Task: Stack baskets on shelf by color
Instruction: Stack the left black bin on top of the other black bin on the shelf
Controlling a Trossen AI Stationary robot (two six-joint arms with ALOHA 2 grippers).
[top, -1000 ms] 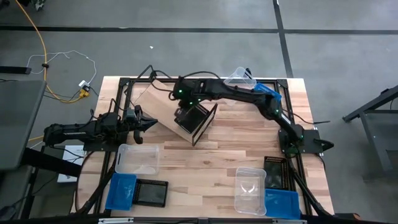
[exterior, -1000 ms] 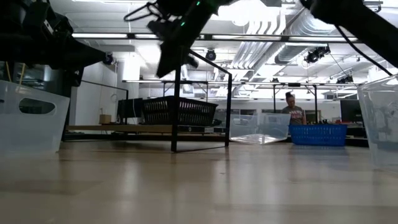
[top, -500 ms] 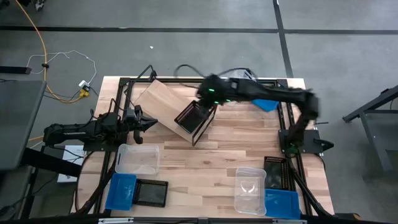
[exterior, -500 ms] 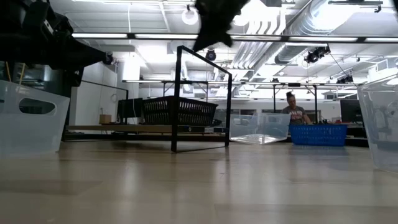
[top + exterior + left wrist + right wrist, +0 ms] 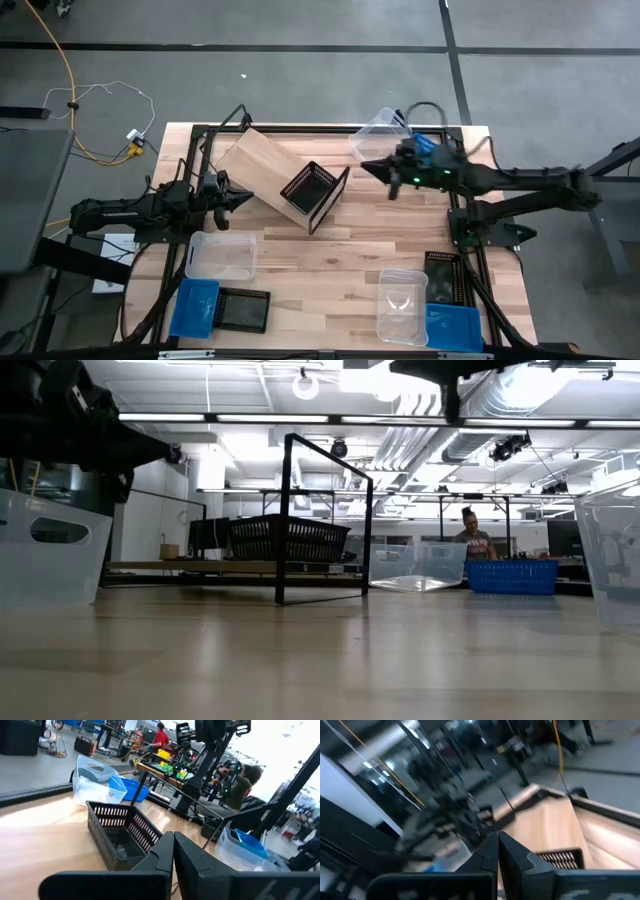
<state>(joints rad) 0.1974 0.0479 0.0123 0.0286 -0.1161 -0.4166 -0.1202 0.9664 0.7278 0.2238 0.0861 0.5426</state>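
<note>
The shelf [image 5: 262,165], light wood panels in a black frame, stands askew at the table's far middle. A black slatted basket [image 5: 308,188] sits inside it, also seen in the low view [image 5: 288,538] and in the left wrist view [image 5: 122,832]. My right gripper [image 5: 365,167] hovers shut to the right of the shelf, pointing at it, with nothing in it. My left gripper [image 5: 243,197] is shut and empty, level, just left of the shelf. A clear basket [image 5: 378,128] and a blue basket [image 5: 432,146] sit at the far right.
Near the front edge lie a clear basket [image 5: 220,255], a blue one [image 5: 195,305] and a black one [image 5: 245,310] on the left. On the right lie a clear one [image 5: 402,303], a black one [image 5: 442,275] and a blue one [image 5: 452,326]. A person [image 5: 468,535] stands beyond the table.
My right gripper has drawn back from the black basket in the shelf toward the table's right edge, tipping up from a downward slant to level. The black basket stays where it was inside the shelf.
</note>
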